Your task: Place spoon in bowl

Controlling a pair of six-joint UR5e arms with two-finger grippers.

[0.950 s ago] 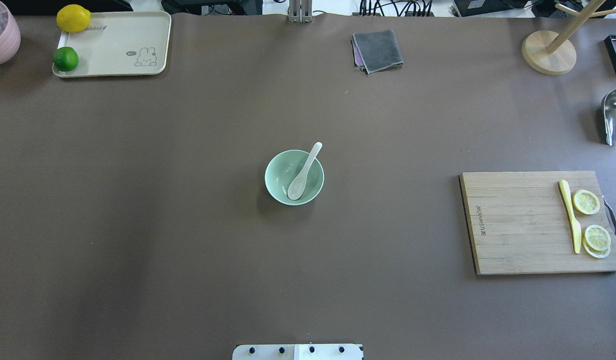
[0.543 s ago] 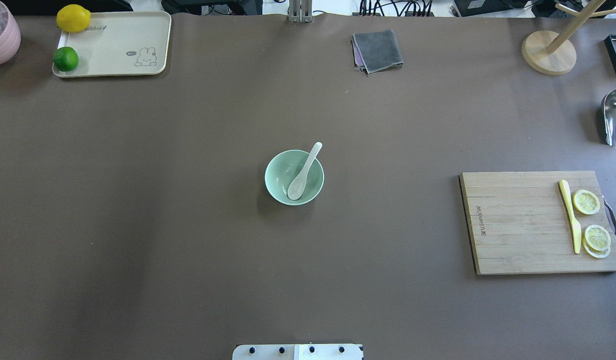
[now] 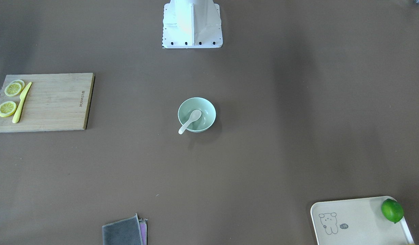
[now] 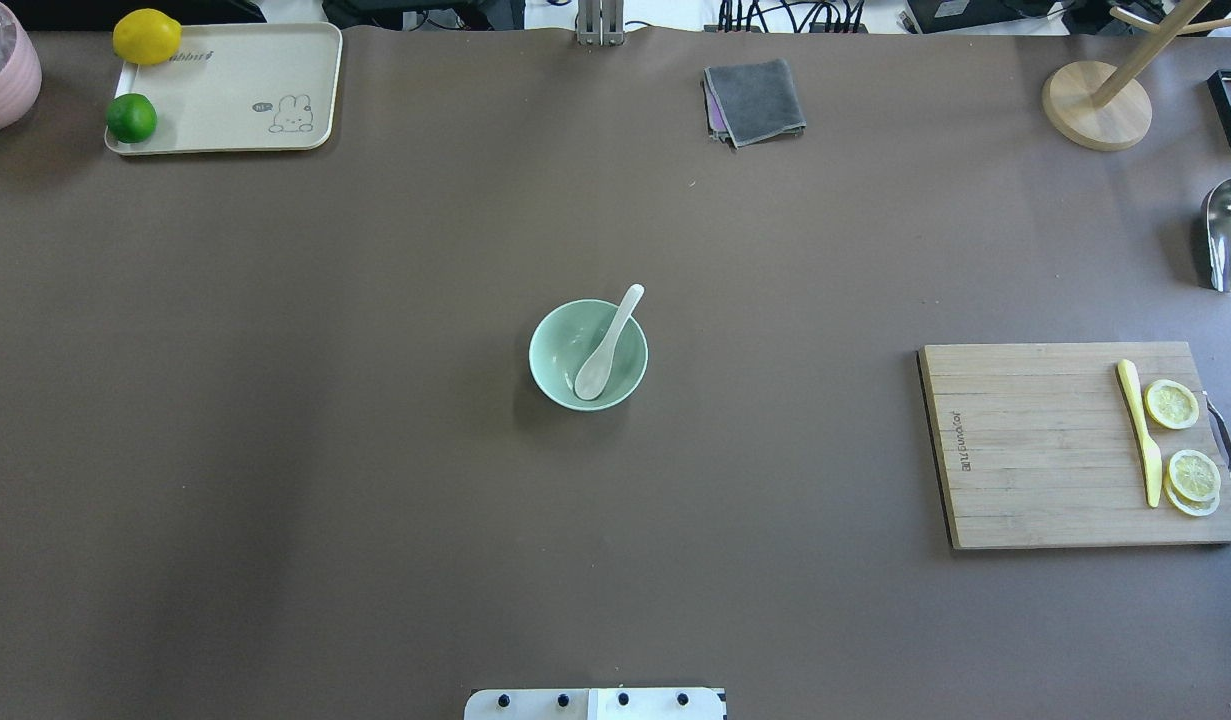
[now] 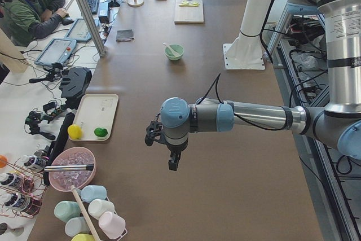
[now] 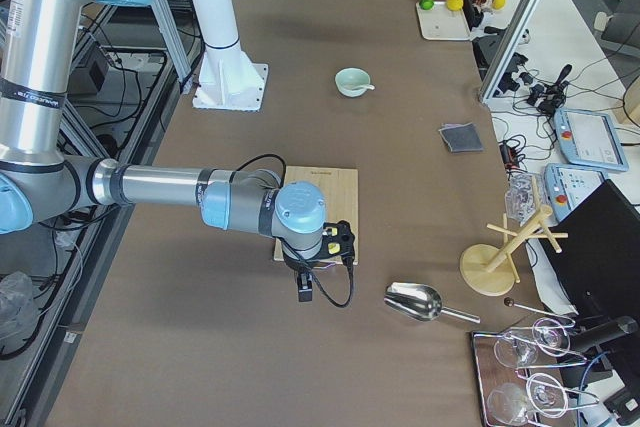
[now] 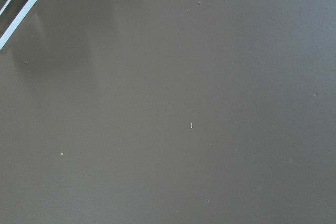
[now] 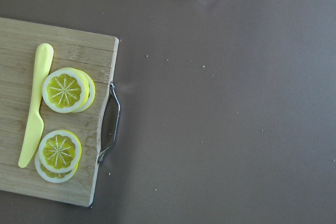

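Brown tabletop (image 4: 275, 450) shows no change: spoon (image 4: 603, 350) remains in bowl (image 4: 550, 345), task appears complete; whether left gripper (image 5: 174, 163) and right gripper (image 6: 305, 289) are spread cannot be told.

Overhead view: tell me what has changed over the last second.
Nothing has visibly changed. The spoon still lies in the bowl, scoop inside and handle sticking out over the rim, as in both earlier pictures.

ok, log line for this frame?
status: looks done | spoon: scoop inside bowl, handle over rim | left claw: far from bowl, state unclear | right claw: near cutting board, state unclear
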